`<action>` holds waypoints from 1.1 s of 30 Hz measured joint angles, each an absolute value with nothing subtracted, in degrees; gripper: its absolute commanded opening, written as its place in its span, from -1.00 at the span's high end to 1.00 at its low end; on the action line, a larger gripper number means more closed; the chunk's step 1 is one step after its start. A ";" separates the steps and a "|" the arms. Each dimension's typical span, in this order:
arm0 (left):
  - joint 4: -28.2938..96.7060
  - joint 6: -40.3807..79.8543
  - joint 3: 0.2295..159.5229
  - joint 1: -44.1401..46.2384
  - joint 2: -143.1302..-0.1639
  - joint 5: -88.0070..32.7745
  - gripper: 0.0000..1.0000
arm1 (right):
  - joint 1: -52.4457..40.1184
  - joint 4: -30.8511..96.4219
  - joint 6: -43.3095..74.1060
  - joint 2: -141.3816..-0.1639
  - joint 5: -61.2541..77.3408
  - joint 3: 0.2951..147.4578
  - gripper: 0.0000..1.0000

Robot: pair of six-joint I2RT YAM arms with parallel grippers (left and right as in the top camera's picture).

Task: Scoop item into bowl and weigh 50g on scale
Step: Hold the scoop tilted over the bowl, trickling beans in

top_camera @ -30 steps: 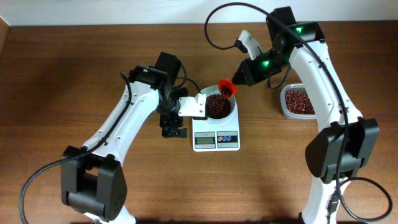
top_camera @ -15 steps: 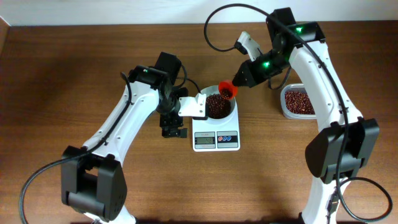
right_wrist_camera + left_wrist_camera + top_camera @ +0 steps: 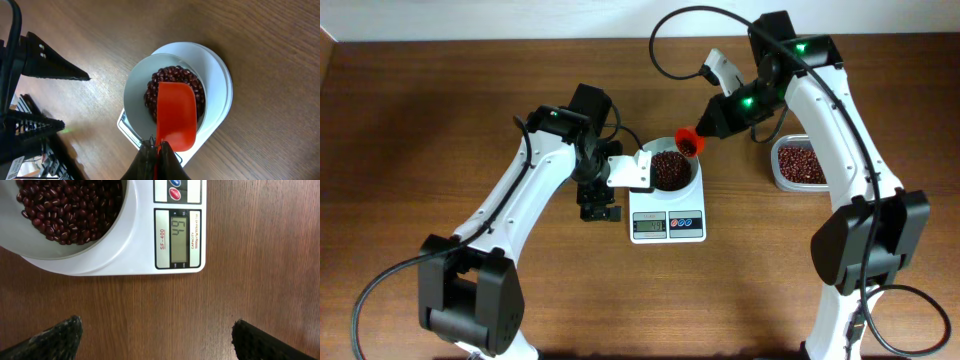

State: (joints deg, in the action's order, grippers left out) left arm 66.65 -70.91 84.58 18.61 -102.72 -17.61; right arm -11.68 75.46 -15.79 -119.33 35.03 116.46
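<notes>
On the wooden worktop (image 3: 440,100), the scale (image 3: 667,225) carries the bowl (image 3: 135,85) of beans (image 3: 70,210), just ahead of the left jaws, which are spread and empty. The right jaws pinch the orange scoop (image 3: 175,115) by its handle, just beyond them, over the beans.

beans (image 3: 670,168) in bowl (image 3: 135,92) | bowl on scale (image 3: 667,226) | tub (image 3: 774,168) right of scale

a brown wooden counter (image 3: 420,120) fills nearly the whole scene, its grain running left to right, lit softly and evenly. along the far edge runs a strip of plain pale wall (image 3: 500,18).
</notes>
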 measured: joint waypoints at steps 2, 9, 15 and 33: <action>66.63 -70.91 84.58 18.61 -102.72 -17.61 -0.97 | -11.68 76.14 -17.80 -119.33 36.47 116.46 0.92; 66.65 -70.91 84.58 18.61 -102.72 -17.61 -0.97 | -11.68 76.12 -19.70 -119.33 37.15 116.46 0.92; 66.65 -70.91 84.58 18.61 -102.72 -17.63 -0.97 | -11.68 76.12 -19.70 -119.33 37.15 116.46 0.92; 66.65 -70.91 84.58 18.61 -102.72 -17.63 -0.97 | -11.68 75.85 -17.54 -119.33 37.93 116.49 0.92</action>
